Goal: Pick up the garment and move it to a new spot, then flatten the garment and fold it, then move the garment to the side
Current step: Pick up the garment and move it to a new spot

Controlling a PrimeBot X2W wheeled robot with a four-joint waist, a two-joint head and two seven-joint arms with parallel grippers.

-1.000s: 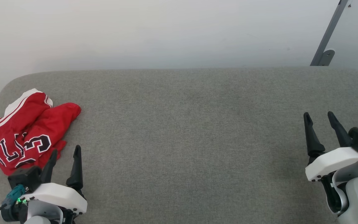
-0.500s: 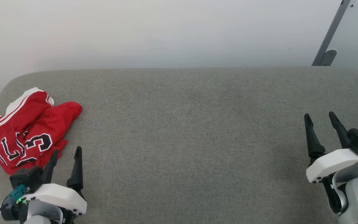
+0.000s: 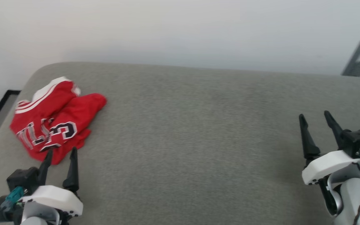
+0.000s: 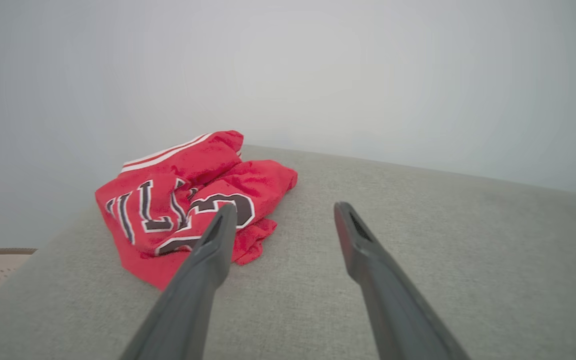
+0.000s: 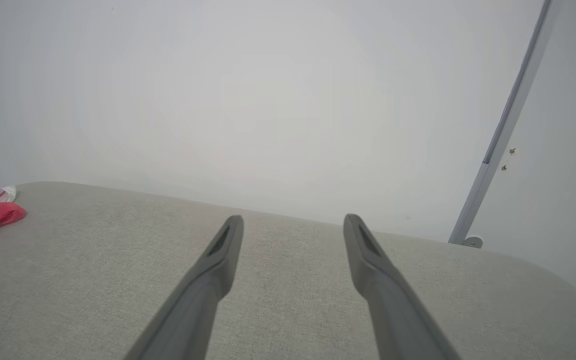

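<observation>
While left claw (image 3: 61, 150) gapes empty, garment (image 3: 58, 115) lies crumpled just beyond (right claw (image 3: 313, 114) spread too).

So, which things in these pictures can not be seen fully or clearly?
- Head view: the garment is crumpled, so its own folds hide part of the lettering.
- Left wrist view: a finger of the left gripper covers part of the garment's number.
- Right wrist view: the left edge cuts off the garment.

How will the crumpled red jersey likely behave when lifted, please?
Probably floppy: the garment lies in soft crumpled folds, so it should droop from one pinch. Likely light, being thin cloth. Pushed, it may bunch on the woven grey surface rather than slide.
</observation>
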